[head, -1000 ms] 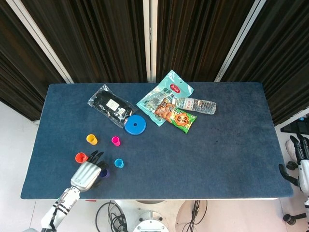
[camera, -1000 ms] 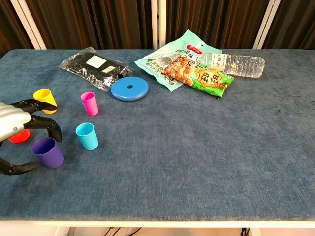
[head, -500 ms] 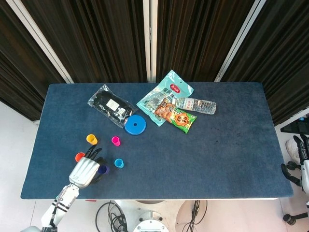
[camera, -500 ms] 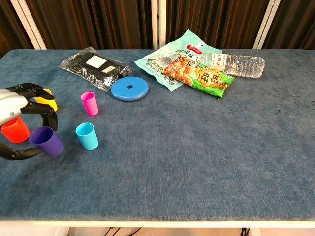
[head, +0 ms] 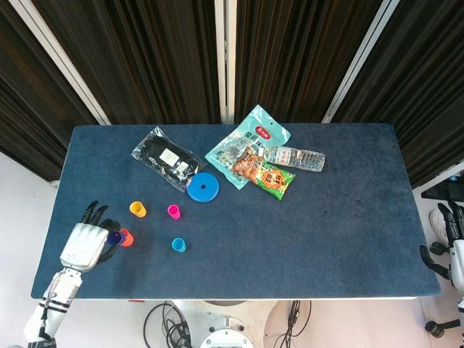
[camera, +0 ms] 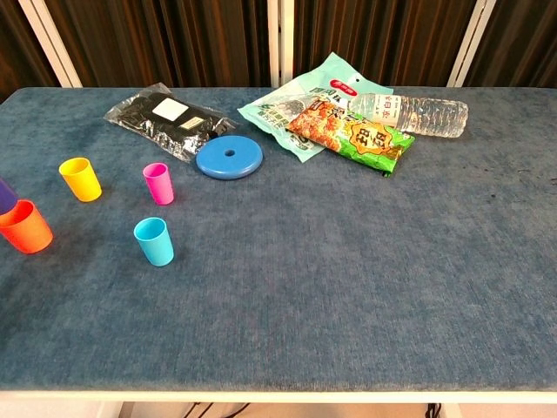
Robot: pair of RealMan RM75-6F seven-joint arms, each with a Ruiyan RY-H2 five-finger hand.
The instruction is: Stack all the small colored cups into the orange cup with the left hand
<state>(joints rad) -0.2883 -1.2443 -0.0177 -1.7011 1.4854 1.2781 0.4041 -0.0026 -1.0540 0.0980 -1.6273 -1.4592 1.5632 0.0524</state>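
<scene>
My left hand [head: 83,244] is near the table's front left corner and holds the purple cup [head: 114,238] at its fingertips. That cup sits just left of the orange cup [head: 127,237], close against its rim. The chest view shows only a sliver of the purple cup [camera: 4,196] at the left edge, above the orange cup [camera: 26,226], and the hand is out of frame. The yellow cup [head: 137,209], pink cup [head: 173,211] and cyan cup [head: 178,245] stand upright on the blue cloth. My right hand [head: 451,230] hangs beside the table's right edge, holding nothing.
A blue disc [camera: 229,158] lies behind the cups. A black packet [camera: 165,122], two snack bags [camera: 348,131] and a water bottle [camera: 418,113] lie across the back. The table's left edge [head: 54,217] runs close to my left hand.
My left hand has picked the purple cup up off the cloth and carried it left past the orange cup, leaving the chest view. The other cups have not moved.
</scene>
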